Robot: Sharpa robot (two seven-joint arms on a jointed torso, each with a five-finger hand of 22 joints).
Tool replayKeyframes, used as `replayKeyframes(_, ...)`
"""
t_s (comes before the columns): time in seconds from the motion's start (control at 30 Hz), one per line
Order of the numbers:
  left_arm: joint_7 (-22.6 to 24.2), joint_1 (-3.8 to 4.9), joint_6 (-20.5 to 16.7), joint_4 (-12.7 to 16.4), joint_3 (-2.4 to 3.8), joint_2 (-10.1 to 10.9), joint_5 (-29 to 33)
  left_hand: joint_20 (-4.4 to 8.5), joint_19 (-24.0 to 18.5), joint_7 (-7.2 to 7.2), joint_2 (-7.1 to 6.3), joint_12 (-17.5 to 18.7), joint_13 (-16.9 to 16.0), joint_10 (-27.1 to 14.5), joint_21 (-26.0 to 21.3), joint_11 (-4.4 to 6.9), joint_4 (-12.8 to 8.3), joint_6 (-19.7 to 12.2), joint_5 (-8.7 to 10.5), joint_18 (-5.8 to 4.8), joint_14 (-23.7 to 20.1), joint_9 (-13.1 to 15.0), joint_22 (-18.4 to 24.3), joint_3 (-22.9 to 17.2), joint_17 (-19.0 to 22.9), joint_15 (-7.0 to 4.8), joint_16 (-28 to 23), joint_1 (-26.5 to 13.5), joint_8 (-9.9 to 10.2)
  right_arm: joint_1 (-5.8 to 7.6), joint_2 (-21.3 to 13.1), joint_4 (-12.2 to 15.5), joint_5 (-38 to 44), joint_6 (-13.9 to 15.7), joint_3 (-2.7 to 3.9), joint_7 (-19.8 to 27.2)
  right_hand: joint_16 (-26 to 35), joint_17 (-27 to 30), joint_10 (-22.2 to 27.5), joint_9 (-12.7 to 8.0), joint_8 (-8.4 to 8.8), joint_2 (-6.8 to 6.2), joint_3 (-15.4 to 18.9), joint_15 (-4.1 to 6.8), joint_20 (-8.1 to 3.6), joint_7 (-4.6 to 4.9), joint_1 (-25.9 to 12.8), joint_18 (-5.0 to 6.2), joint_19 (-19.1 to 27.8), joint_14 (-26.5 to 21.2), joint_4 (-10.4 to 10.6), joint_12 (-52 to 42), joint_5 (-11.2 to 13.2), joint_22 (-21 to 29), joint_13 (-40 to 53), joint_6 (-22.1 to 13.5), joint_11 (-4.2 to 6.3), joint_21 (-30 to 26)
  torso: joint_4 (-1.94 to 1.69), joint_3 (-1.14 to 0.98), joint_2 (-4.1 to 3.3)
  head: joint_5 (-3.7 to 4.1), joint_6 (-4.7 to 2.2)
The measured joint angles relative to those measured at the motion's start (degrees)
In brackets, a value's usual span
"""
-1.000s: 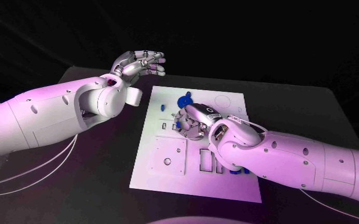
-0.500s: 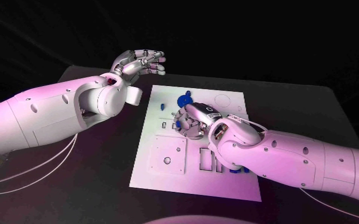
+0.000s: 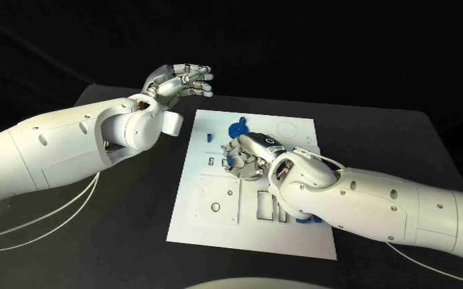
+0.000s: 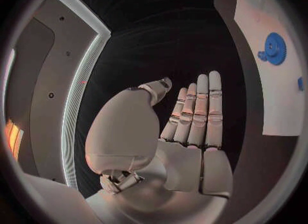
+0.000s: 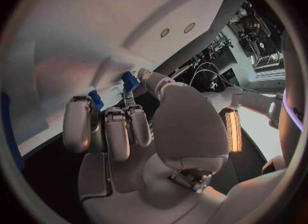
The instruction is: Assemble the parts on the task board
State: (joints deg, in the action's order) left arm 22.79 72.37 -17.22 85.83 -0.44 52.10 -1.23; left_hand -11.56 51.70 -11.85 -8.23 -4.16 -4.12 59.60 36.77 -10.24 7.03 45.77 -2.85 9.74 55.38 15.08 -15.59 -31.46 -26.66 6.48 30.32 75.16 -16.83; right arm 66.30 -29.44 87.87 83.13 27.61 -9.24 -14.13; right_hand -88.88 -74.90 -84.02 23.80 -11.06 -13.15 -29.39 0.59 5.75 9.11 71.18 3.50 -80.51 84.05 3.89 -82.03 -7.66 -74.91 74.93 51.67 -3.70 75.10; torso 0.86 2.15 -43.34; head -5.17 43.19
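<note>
Task board [image 3: 290, 239], a white plate, lies in the middle of the black tabletop [image 3: 116, 249]; all positions below are given relative to it.

Progress: the assembly appears to be under way, not complete. A blue gear [image 3: 237, 129] sits near the board's far edge, on the left-arm side, with a smaller blue part just beside it; whether the gear is seated on a post cannot be told. The left wrist view shows the same gear [image 4: 275, 48] flat on the white surface. Another blue part [image 3: 307, 219] lies beside the slots toward the board's near edge, partly hidden under the right forearm. The circular outline at the far edge and the square recessed panel near the left edge look unfilled, so several parts seem to remain.

Right hand [image 3: 247, 157] rests over the board's centre, fingers curled down. In the right wrist view the right hand [image 5: 122, 126] has a small blue part [image 5: 130, 81] at its fingertips, against the board; it appears to pinch this part, probably the piece now being placed.

Left hand [image 3: 179, 81] hovers beyond the board's far left corner, off the plate, fingers straight and close together, holding nothing.

Clearance: bare tabletop borders the board on all sides; the left side is widest. The right forearm covers the middle of the board's right edge.
</note>
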Motion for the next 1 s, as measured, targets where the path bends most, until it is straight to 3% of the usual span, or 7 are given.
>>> replayKeyframes(0.33, -0.1, 0.0, 0.0, -0.1, 0.0, 0.0, 0.0, 0.0, 0.0, 0.0, 0.0, 0.0, 0.0, 0.0, 0.0, 0.0, 0.0, 0.0, 0.0, 0.0, 0.0, 0.0, 0.0, 0.0, 0.0, 0.0, 0.0, 0.0, 0.0, 0.0, -0.3, 0.6, -0.1, 0.8, 0.0, 0.7, 0.2, 0.0, 0.0, -0.8, 1.76, -0.32, 3.8, -0.54, 0.2, 0.51, -0.1, 0.0, 0.2, -0.2, 0.8, 0.5, 0.9, 0.0, 0.0, -3.2, -0.4, -0.5, -0.01, 0.01, 0.0, 0.05, 0.01)
replayKeyframes(0.53, -0.3, -0.01, 0.0, -0.2, -0.01, 0.0, 0.0, -0.16, -0.2, 0.12, 0.0, 0.0, 0.0, 0.0, 0.2, 0.0, 0.0, -0.1, 0.0, 0.0, 0.0, 0.0, 0.0, 0.0, -0.1, 0.0, 0.0, 0.0, 0.0, 0.15, -2.1, 3.4, -0.5, 2.3, 0.03, 1.9, 0.2, 0.0, 0.0, -1.0, 1.89, 0.33, 5.4, -0.8, 0.42, 0.71, 0.8, 0.0, 0.0, 0.0, 1.5, 0.5, 0.9, 0.0, 0.0, -3.4, -0.77, -0.5, 0.01, 0.01, 0.13, 0.1, -0.33)
replayKeyframes(0.67, -1.0, -0.01, 0.0, -0.6, -0.01, 0.0, -0.7, -0.08, -0.1, 0.21, -0.66, -0.5, -0.4, 0.7, 1.0, 0.28, 0.5, -0.2, 0.0, 0.0, 1.0, 0.2, -0.2, 0.7, -0.7, -0.26, 1.2, -0.7, 0.0, 1.07, -4.3, 6.2, -2.0, 3.8, 0.24, 4.2, 0.2, 0.0, 0.0, -1.0, 1.89, 0.56, 5.8, -0.8, 0.42, 0.51, 1.0, 0.0, 0.0, 0.0, 1.9, 0.4, 0.8, 0.0, 0.0, -3.2, -0.81, -0.5, 0.05, 0.01, 0.32, 0.11, -0.48)
replayKeyframes(0.77, -2.4, -0.01, 0.1, -0.8, -0.01, 0.0, -2.7, 0.94, 2.4, 0.26, -1.22, -2.8, -1.5, 3.3, 3.5, 1.28, 0.8, -0.1, 0.0, 0.0, 4.4, 0.8, -1.4, 1.5, -3.3, -1.44, 5.7, -1.2, -0.3, 2.33, -6.7, 8.3, -4.8, 4.7, 0.39, 6.6, 0.2, 0.0, 0.0, -0.9, 0.68, 0.93, 6.4, -0.79, 0.42, 0.21, 1.4, 0.0, 0.0, 0.0, 2.4, 0.3, -2.9, 0.0, 0.0, -1.6, -0.81, -0.9, 0.1, -0.03, 0.62, 0.11, -0.65)
replayKeyframes(0.87, -5.7, -0.01, 0.7, -0.8, -0.01, 0.2, -6.2, 3.04, 6.4, 0.25, -1.51, -10.3, -6.3, 6.0, 9.7, 2.93, 0.4, 0.3, -0.34, -0.01, 8.9, 3.3, -4.5, 2.6, -10.0, -3.39, 16.4, -1.5, -4.3, 4.34, -9.8, 10.1, -9.7, 5.0, 0.54, 8.9, 0.6, 0.0, 0.0, 0.1, -1.87, 1.33, 6.7, -0.76, 0.08, -0.53, 0.9, 0.0, 0.3, 0.0, 3.4, 0.3, -8.3, 0.0, 0.0, 1.0, -0.29, -1.9, 0.18, -0.08, 1.03, 0.12, -0.82)
replayKeyframes(0.93, -8.3, -0.01, 1.6, -0.8, -0.01, 0.4, -8.8, 3.88, 7.4, 1.17, -1.51, -17.6, -11.4, 5.3, 13.4, 3.98, -0.1, -0.3, -0.46, -0.01, 10.3, 5.2, -6.7, 1.8, -14.6, -4.48, 22.5, -1.5, -7.4, 5.62, -11.5, 10.6, -13.1, 4.8, 0.6, 10.0, 0.6, 0.0, 0.0, 2.1, -4.13, 0.38, 7.1, -0.01, -0.42, -1.03, -0.1, 0.0, 0.8, -0.1, 3.8, 0.6, -16.6, 0.0, 0.0, 1.7, 0.43, -2.4, 0.23, -0.12, 1.33, 0.07, -0.9)
replayKeyframes(1.0, -11.5, 0.0, 3.2, -0.6, -0.01, 0.7, -12.1, 4.12, 7.2, 1.64, -1.74, -27.3, -18.6, 1.5, 16.8, 4.34, 0.2, -1.7, -0.46, -0.01, 13.2, 7.2, -8.7, -0.1, -22.2, -4.88, 30.0, -2.7, -11.2, 6.96, -13.5, 11.3, -16.8, 4.2, 0.65, 10.9, 0.9, 0.0, 0.0, 4.3, -6.42, -0.13, 7.1, 0.36, -0.52, -1.4, -0.6, 0.0, 0.9, -0.1, 3.8, 0.9, -22.8, 0.0, 0.0, 1.3, 0.67, -2.7, 0.3, -0.19, 1.74, 0.02, -0.97)
